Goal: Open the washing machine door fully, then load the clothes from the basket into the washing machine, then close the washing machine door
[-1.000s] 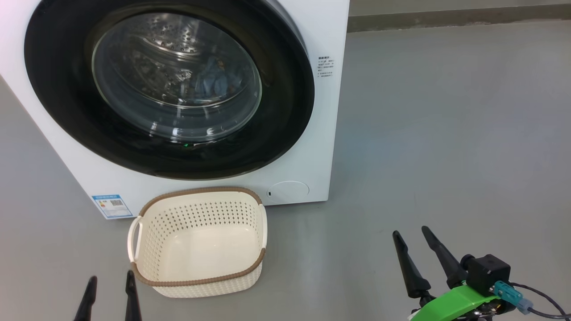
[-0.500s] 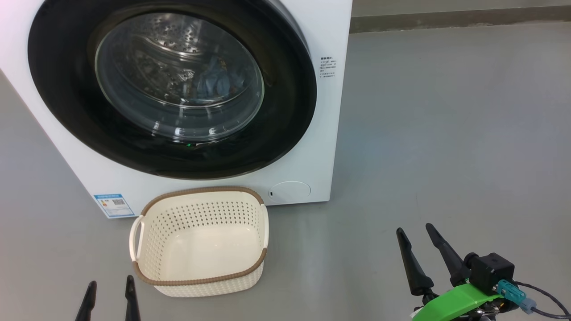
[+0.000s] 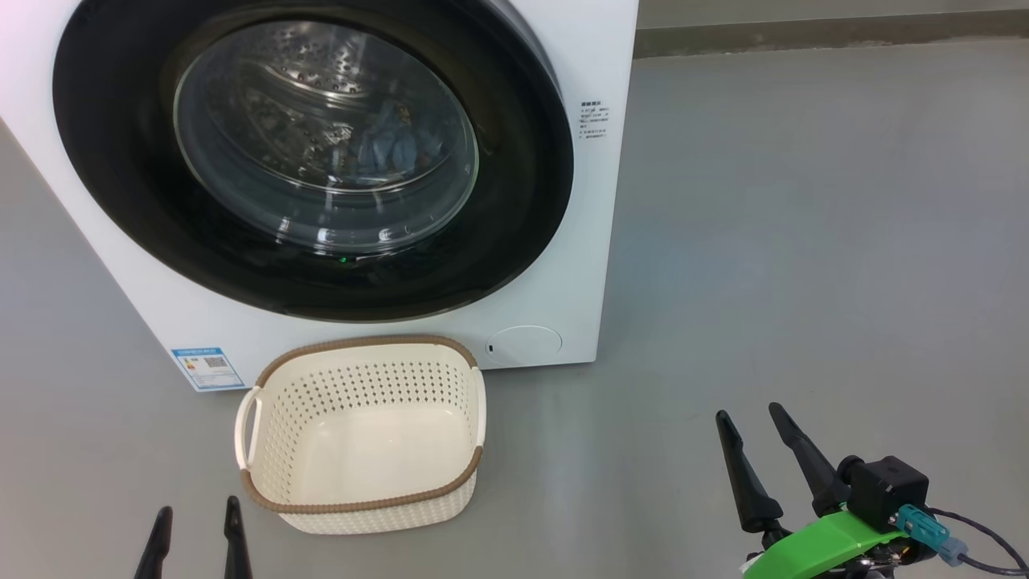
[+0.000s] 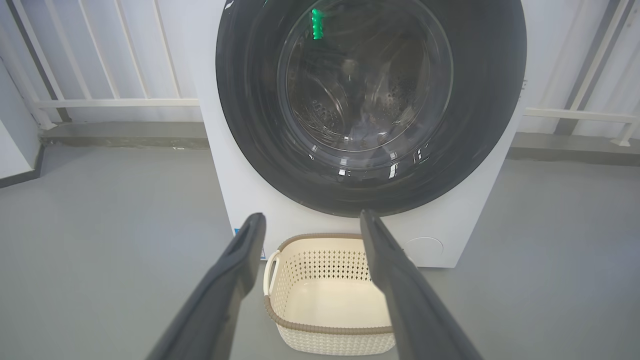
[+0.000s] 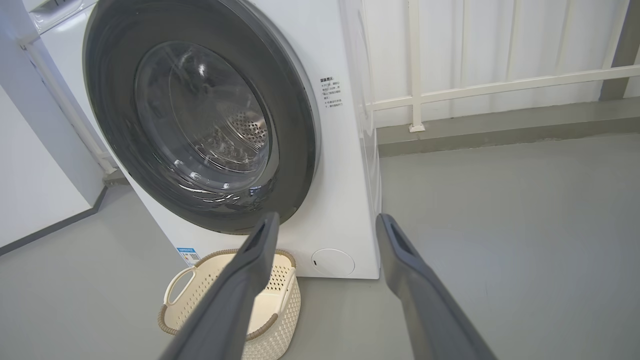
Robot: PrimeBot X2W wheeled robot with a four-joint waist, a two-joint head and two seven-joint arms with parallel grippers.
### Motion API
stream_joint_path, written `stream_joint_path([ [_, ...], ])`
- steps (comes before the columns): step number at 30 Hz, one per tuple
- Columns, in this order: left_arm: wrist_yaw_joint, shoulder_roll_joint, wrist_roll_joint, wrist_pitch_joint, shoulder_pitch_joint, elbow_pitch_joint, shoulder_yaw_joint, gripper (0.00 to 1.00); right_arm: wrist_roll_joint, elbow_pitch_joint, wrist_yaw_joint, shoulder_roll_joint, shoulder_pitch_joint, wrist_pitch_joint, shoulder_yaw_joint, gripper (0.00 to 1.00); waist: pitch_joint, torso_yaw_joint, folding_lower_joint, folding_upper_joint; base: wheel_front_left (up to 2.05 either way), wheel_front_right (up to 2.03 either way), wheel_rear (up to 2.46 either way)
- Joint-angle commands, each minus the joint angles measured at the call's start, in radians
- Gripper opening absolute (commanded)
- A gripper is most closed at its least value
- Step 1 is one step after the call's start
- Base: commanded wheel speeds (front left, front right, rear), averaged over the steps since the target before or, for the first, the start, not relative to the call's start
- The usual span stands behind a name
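Observation:
The white washing machine (image 3: 579,241) stands ahead with its round black-rimmed door (image 3: 514,193) shut flat against the front. Blue clothes (image 3: 394,149) lie inside the drum, seen through the glass. On the floor before it sits the cream basket (image 3: 362,507), empty inside. My left gripper (image 3: 198,515) is open at the lower left, near the basket's front left corner. Over bare floor to the basket's right, my right gripper (image 3: 749,416) is open. The left wrist view shows the door (image 4: 250,125) and basket (image 4: 330,340) between open fingers. The right wrist view shows the door (image 5: 295,125) and basket (image 5: 185,300).
Grey floor (image 3: 804,241) spreads wide to the right of the machine. A white railing (image 5: 500,82) on a low kerb runs behind. A white wall panel (image 5: 35,190) stands left of the machine. A blue label sticker (image 3: 206,367) marks the machine's lower left front.
The head view has shifted slightly, so the machine and basket sit a little further right in the picture. Both grippers stay open and nearly still.

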Motion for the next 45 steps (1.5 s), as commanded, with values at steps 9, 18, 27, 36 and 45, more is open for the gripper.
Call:
stream_joint_path([
  [9,-0.005,-0.010,-0.026,0.011,-0.003,0.049,-0.005,0.00,0.027,0.041,0.000,0.000,0.011,0.006,0.006,0.00,-0.001,0.000,0.0001,-0.0001,0.00,0.00,0.00],
  [18,-0.016,-0.009,-0.120,0.034,-0.018,0.056,-0.002,0.00,0.114,0.036,0.000,-0.002,0.010,0.028,-0.005,0.00,-0.001,0.000,0.0004,-0.0001,0.00,0.00,0.00],
  [27,-0.028,-0.007,-0.225,0.059,-0.037,0.065,0.002,0.00,0.212,0.032,-0.001,-0.003,0.006,0.053,-0.017,0.00,0.001,0.001,0.0000,-0.0001,0.00,0.00,0.00],
  [36,-0.040,-0.006,-0.330,0.085,-0.057,0.075,0.007,0.00,0.309,0.027,-0.001,-0.004,0.003,0.079,-0.029,0.00,0.003,0.002,0.0000,-0.0001,0.00,0.00,0.00],
  [45,-0.052,-0.004,-0.434,0.111,-0.076,0.086,0.012,0.00,0.405,0.022,-0.002,-0.004,0.000,0.104,-0.042,0.00,0.004,0.003,0.0000,-0.0001,0.00,0.00,0.00],
])
